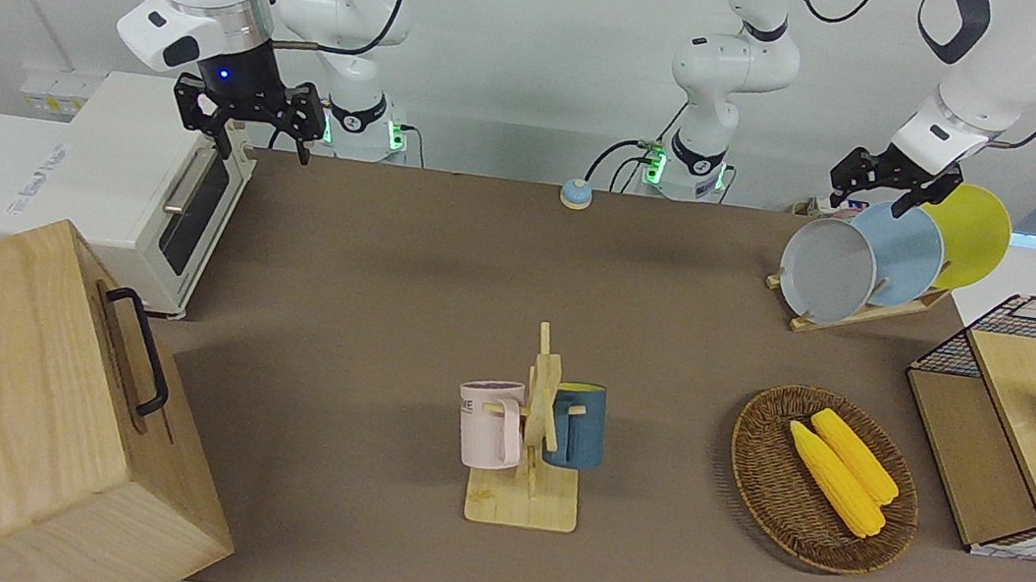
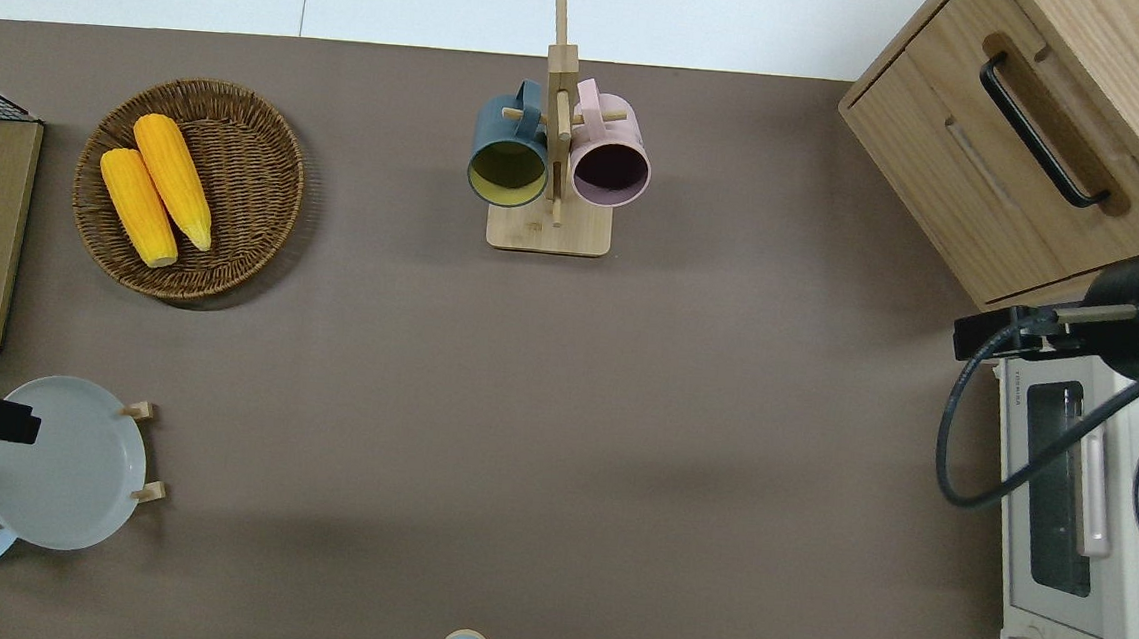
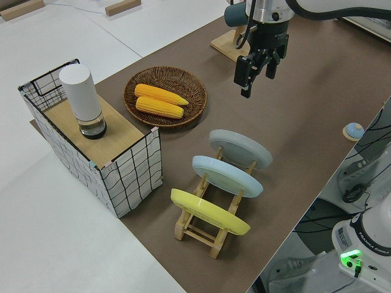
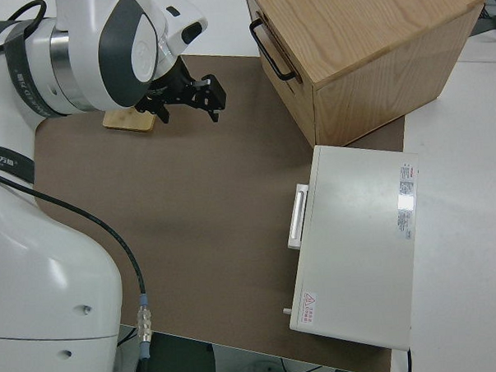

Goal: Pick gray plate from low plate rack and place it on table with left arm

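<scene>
The gray plate (image 1: 828,271) stood tilted on edge in the low plate rack (image 3: 211,224), in the slot at the end toward the middle of the table (image 1: 396,316). The light blue plate (image 1: 908,257) leaned in the next slot along the same rack, and the yellow plate (image 1: 975,233) in the slot after that, at the rack's end nearest the table edge. The rack itself sat at the left arm's end of the table, nearer to the robots than the wicker basket (image 1: 759,459) holding two corn cobs (image 1: 843,464).

The left gripper (image 1: 895,184) hung in the air over the rack, above the tops of the gray and light blue plates, touching neither as far as the views showed. Its jaws stood open, a clear gap between the fingers, and they held nothing.

The right gripper (image 1: 248,115) was parked, its jaws spread wide and empty.

The mug stand (image 1: 535,432) stood farther from the robots than the rack, toward the middle of the table.
</scene>
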Robot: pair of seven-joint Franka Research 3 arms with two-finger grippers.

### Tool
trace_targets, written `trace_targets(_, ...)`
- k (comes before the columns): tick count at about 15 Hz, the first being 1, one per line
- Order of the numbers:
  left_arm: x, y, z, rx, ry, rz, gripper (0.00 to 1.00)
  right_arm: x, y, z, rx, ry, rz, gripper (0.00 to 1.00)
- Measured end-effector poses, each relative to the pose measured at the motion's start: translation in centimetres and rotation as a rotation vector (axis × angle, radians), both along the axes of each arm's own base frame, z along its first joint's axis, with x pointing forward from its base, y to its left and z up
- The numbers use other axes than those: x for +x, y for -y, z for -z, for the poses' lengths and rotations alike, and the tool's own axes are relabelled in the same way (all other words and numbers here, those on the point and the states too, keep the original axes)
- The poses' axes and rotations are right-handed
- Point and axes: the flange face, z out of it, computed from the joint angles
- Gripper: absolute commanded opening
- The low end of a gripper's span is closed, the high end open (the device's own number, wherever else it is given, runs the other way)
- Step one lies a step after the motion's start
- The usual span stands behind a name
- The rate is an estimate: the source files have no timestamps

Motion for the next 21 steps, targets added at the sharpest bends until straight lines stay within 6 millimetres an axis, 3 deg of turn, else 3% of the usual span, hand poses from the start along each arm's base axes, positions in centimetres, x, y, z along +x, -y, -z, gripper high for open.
trace_targets(11,-2.8,-3.0,5.0,0.012,0.06,0.018,1.0,0.0,0.0,0.0,0.0,0.0,0.0,0.983)
trace_targets(21,-4.8,-3.5,10.0,0.019,0.094,0.026,1.0,0.0,0.0,0.0,0.0,0.0,0.0,0.983)
